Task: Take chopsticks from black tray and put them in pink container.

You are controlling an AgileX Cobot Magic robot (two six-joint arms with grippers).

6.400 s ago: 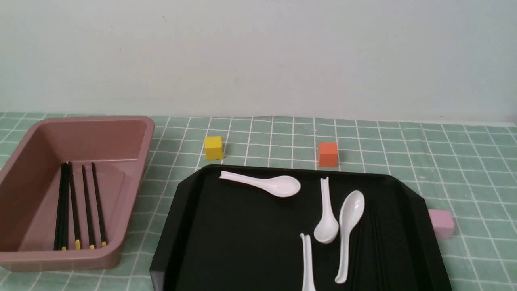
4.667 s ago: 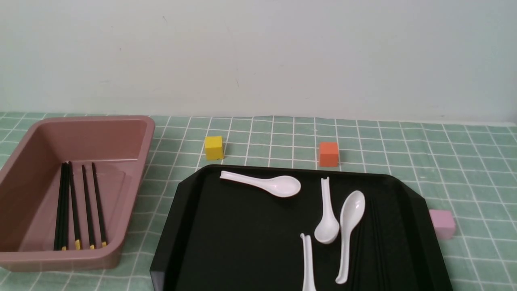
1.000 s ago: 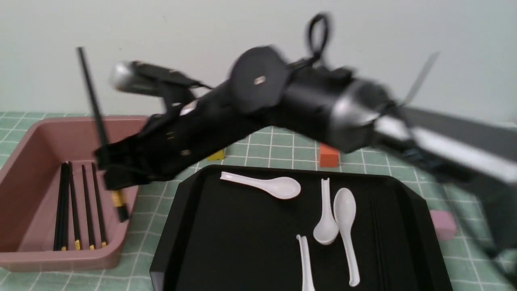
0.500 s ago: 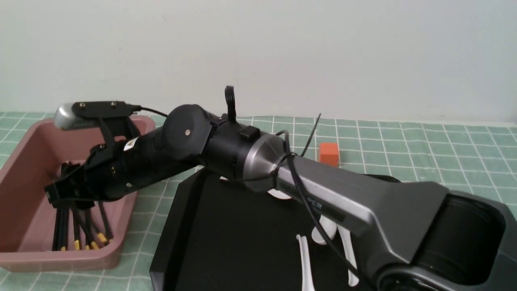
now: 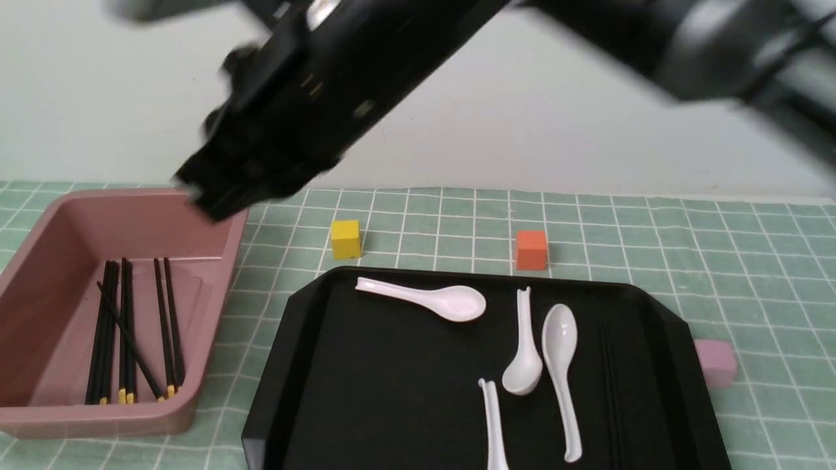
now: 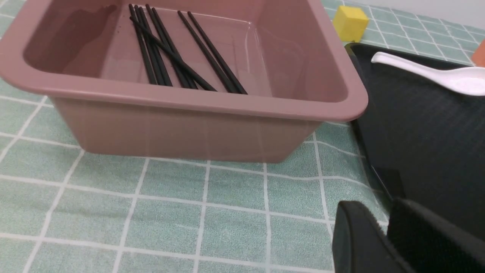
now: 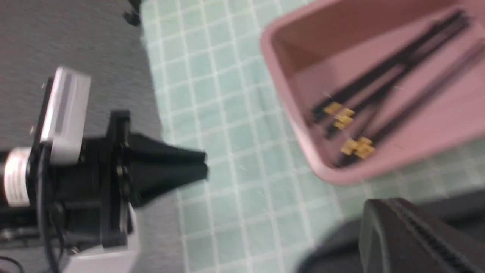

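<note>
Several black chopsticks (image 5: 127,326) with gold ends lie in the pink container (image 5: 98,418), one slanting across the others; they also show in the left wrist view as chopsticks (image 6: 170,57) and in the right wrist view as chopsticks (image 7: 379,87). A thin dark chopstick (image 5: 610,391) is barely visible near the black tray's (image 5: 366,391) right side. My right gripper (image 5: 206,196), blurred, hangs above the container's far right corner, shut and empty. My left gripper (image 6: 382,223) is part open and empty, low by the tray's left edge.
Several white soup spoons (image 5: 450,301) lie on the tray. A yellow cube (image 5: 345,238) and an orange cube (image 5: 531,249) stand behind it. A small pale pink cube (image 5: 715,361) sits at its right. The green checked cloth (image 5: 751,274) covers the table.
My right gripper was low inside the pink container; it has risen above the container's far corner with nothing in it. One more chopstick now lies slanted across the others.
</note>
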